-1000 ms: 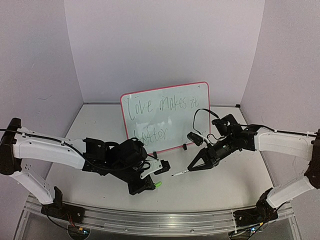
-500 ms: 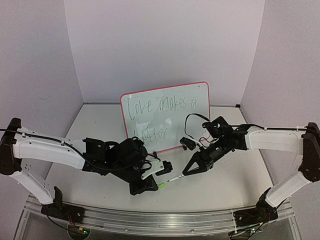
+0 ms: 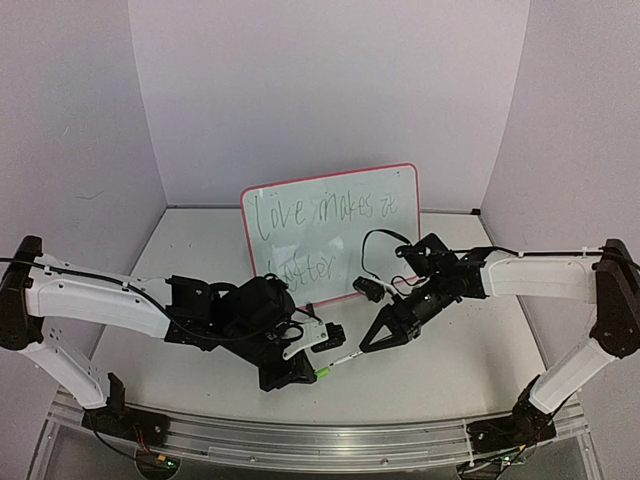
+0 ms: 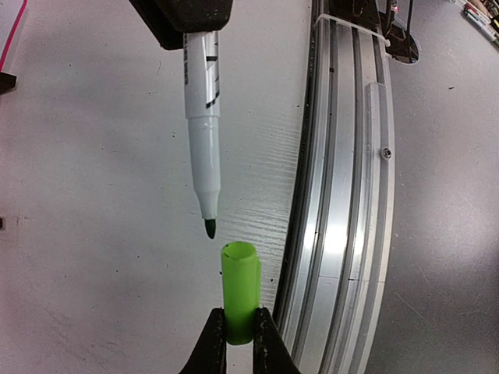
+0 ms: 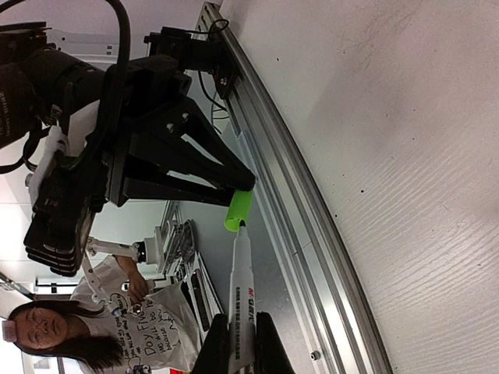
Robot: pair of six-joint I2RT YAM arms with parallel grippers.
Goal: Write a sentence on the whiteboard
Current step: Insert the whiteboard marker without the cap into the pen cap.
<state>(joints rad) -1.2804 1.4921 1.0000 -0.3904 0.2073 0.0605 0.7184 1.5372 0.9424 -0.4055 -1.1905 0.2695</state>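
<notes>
Leftward the right gripper point(image 3: 368, 343) has carried the marker pen point(image 4: 201, 140), and its tip now sits just short of the open mouth of the green cap point(image 4: 240, 290), not touching. That gripper is clamped on the pen's barrel. The left gripper point(image 4: 239, 336) pinches the cap's closed end. Behind them, far middle, stands the whiteboard point(image 3: 385, 250), bearing the sentence point(image 3: 322, 212) in two lines.
</notes>
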